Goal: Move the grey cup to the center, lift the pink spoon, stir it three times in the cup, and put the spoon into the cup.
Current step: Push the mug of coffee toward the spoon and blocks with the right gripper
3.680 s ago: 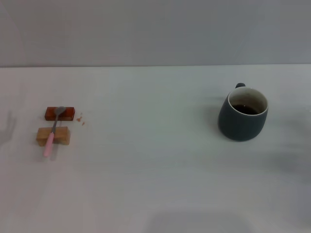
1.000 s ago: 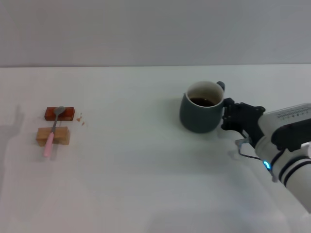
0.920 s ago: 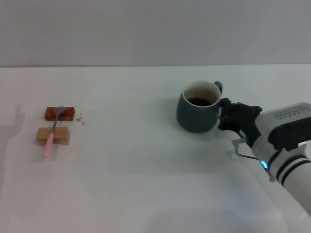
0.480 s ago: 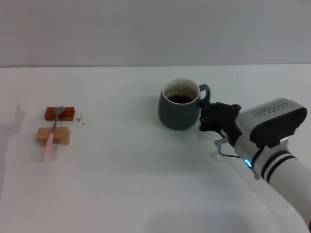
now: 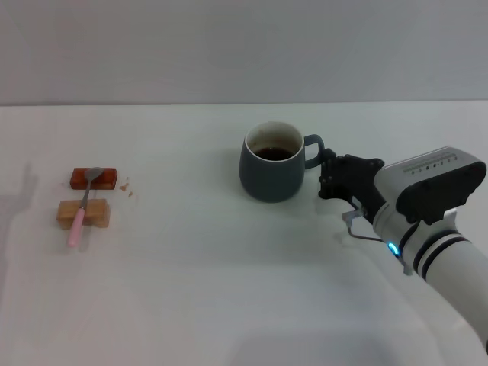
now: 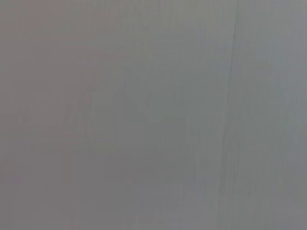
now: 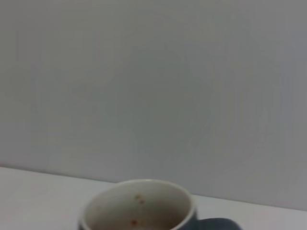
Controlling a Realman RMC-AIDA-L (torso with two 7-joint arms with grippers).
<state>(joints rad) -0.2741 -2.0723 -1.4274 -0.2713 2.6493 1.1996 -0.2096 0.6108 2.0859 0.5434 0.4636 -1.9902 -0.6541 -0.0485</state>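
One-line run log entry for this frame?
step: cup to center | right gripper beside slate-grey ceramic mug handle | pink-handled metal spoon on two blocks | left arm out of view

red-brown block (image 5: 94, 178), tan block (image 5: 83, 213), white table (image 5: 191, 267)

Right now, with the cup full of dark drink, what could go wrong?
1. The grey cup holds dark liquid, and the right gripper sits right at its handle; a bump could slosh or tip it.
2. The pink spoon only rests across the red-brown block and the tan block, so a clumsy pick might knock it off or shift the blocks.
3. The left gripper is out of view, so its reach to the spoon is unknown.
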